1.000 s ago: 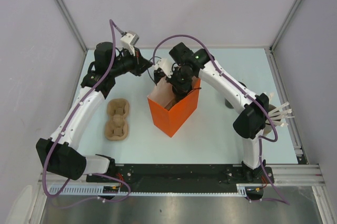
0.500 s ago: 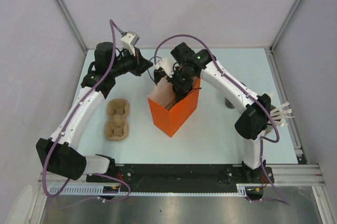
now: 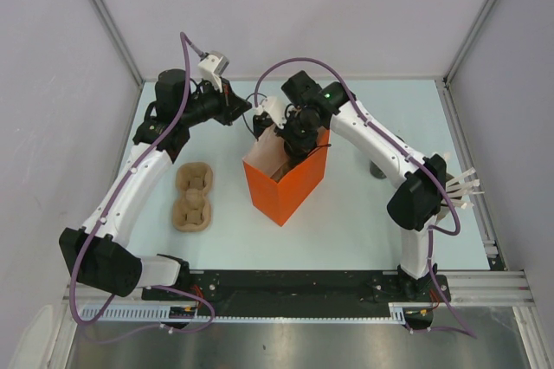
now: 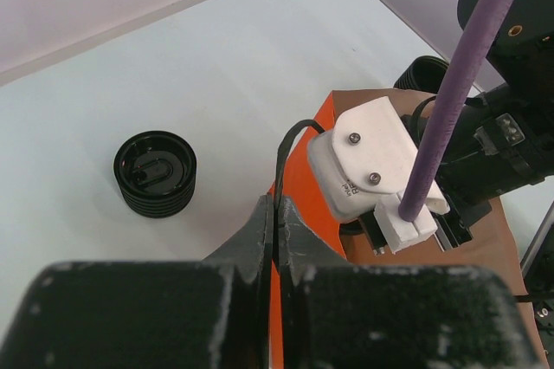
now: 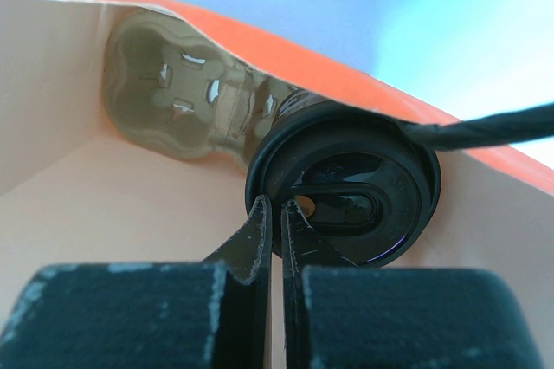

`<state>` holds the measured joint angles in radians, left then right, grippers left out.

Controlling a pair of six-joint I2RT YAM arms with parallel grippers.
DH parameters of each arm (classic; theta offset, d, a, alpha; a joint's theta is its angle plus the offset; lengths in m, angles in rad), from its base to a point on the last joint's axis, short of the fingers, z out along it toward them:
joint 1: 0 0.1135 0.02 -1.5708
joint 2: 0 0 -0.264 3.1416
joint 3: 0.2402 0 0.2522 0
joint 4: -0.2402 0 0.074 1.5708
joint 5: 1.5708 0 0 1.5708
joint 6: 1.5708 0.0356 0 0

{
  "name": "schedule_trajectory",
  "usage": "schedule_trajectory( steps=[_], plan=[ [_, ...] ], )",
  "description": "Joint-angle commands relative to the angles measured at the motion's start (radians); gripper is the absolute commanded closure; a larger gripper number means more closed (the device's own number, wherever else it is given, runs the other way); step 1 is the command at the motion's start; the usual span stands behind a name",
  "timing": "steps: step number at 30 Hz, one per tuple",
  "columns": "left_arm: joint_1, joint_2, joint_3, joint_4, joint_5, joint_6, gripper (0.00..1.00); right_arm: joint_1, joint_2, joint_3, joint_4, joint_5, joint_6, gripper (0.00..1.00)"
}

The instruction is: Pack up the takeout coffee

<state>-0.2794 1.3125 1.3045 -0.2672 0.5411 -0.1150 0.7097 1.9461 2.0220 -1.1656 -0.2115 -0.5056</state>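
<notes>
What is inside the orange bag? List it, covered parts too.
A brown pulp tray on the bottom, a black lidded cup at one end, the shut right gripper at its lid. The cup's body and the tray beneath it are hidden.

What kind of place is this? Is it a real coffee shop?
Probably a robot lab, not a shop: two robot arms bolted to a table walled by plain panels, with a lidded black cup inside an orange bag.
</notes>
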Motion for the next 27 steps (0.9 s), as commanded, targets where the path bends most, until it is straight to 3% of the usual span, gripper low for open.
schedule_trajectory(
  steps=[1, 27],
  plan=[
    [-0.007, -0.035, -0.002, 0.029, -0.003, -0.009, 0.99, -0.006, -0.044, -0.003, 0.024, -0.011, 0.002, 1.0],
    [-0.007, -0.002, 0.012, 0.025, -0.067, -0.046, 0.99, -0.003, -0.044, -0.04, 0.026, -0.031, -0.007, 1.0]
  ],
)
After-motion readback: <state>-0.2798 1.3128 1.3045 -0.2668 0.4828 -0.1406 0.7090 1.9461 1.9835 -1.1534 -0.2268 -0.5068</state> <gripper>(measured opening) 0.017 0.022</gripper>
